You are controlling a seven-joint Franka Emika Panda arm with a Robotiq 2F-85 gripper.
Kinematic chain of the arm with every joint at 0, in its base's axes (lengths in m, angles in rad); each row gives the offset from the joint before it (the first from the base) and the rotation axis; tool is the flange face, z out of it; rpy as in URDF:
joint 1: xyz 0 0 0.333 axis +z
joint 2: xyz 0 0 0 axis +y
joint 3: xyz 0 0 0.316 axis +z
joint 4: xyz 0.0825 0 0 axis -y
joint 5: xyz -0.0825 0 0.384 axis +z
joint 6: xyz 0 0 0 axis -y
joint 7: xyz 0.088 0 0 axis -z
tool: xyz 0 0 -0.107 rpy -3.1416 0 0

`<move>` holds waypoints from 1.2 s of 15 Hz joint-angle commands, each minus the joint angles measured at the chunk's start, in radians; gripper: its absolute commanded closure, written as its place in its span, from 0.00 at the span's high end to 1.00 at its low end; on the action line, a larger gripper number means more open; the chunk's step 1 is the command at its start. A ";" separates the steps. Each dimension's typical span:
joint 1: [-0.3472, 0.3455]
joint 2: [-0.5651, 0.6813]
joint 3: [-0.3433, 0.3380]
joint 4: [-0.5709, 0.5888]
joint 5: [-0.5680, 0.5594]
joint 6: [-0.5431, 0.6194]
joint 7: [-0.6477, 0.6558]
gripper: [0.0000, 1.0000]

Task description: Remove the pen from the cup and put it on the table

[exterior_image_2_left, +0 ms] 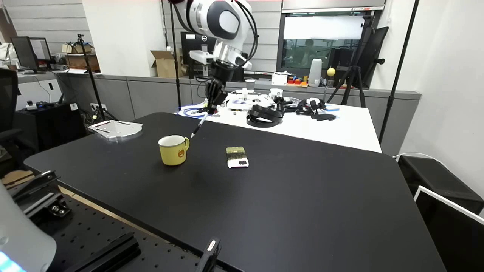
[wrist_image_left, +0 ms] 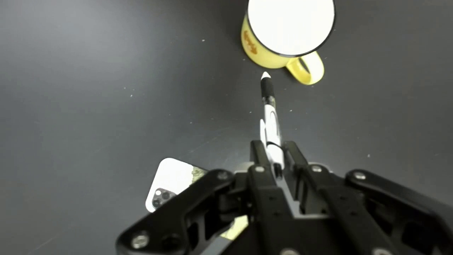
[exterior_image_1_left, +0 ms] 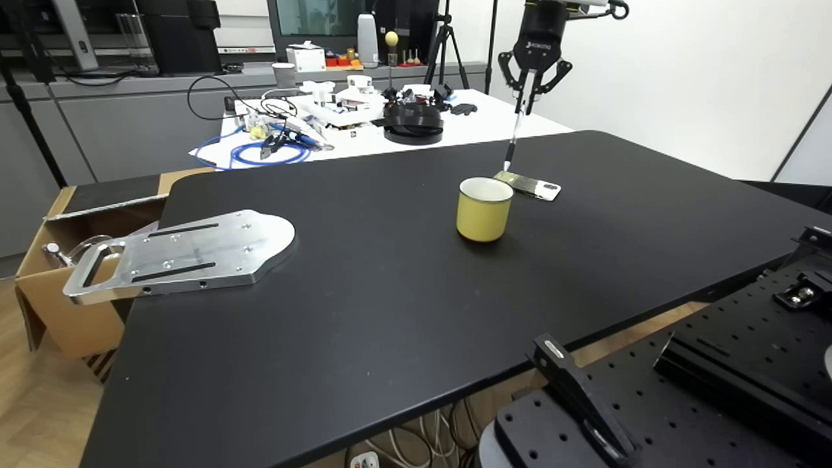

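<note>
Where the jaws nearly meet, they pinch the pen point(wrist_image_left: 272, 122).

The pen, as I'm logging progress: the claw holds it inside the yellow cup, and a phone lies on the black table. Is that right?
Not inside: the claw holds the pen outside the yellow cup; the wrist view shows a gap between pen and cup. A phone does lie on the black table.

Room between cup point(exterior_image_2_left: 172, 152) and phone point(exterior_image_2_left: 237, 157)
</note>
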 commanded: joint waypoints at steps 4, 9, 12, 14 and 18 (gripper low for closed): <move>-0.077 0.075 -0.067 0.005 -0.057 -0.021 0.013 0.04; -0.134 0.159 -0.092 0.013 -0.056 -0.030 -0.002 0.04; -0.154 0.208 -0.108 0.015 -0.065 -0.030 0.003 0.04; -0.164 0.237 -0.120 0.018 -0.067 -0.020 0.005 0.04; -0.171 0.268 -0.133 0.011 -0.069 0.014 0.002 0.04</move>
